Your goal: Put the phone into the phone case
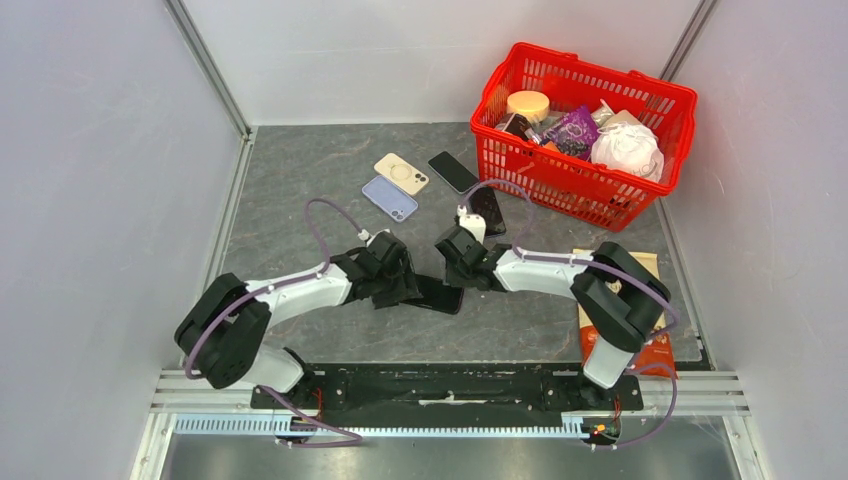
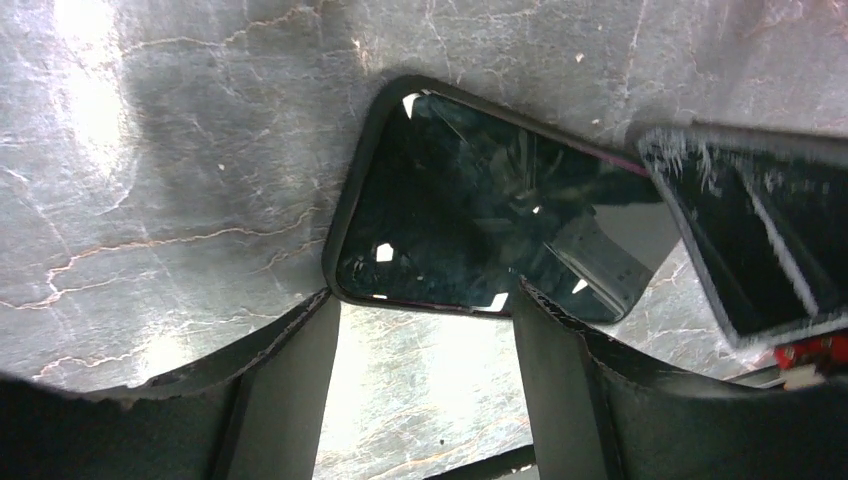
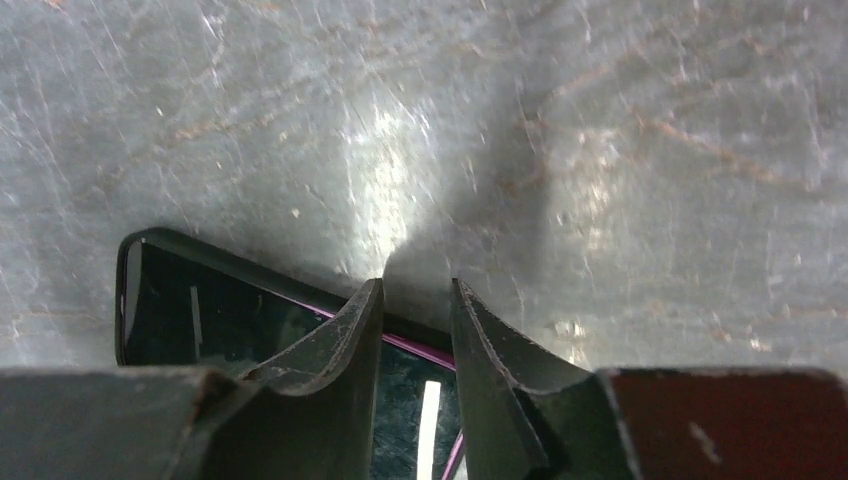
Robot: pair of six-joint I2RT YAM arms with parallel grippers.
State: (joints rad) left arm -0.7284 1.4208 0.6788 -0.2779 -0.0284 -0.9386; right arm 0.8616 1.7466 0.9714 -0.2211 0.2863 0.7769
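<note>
A dark phone (image 1: 440,296) lies flat on the grey mat between both arms, glass up, in a black case with a thin purple edge showing. In the left wrist view the phone (image 2: 480,230) lies just past my fingertips. My left gripper (image 2: 422,295) is open wide and empty, its tips at the phone's near long edge; it also shows in the top view (image 1: 400,285). My right gripper (image 3: 416,285) hovers over the phone's (image 3: 200,300) far edge, its fingers only narrowly apart with nothing between them. It shows in the top view (image 1: 462,262) and the left wrist view (image 2: 750,240).
At the back lie a beige case (image 1: 401,172), a lavender phone (image 1: 389,197), a black phone (image 1: 452,171) and another dark phone (image 1: 487,208). A red basket (image 1: 520,165) with several items stands back right. An orange packet (image 1: 655,350) lies by the right arm's base.
</note>
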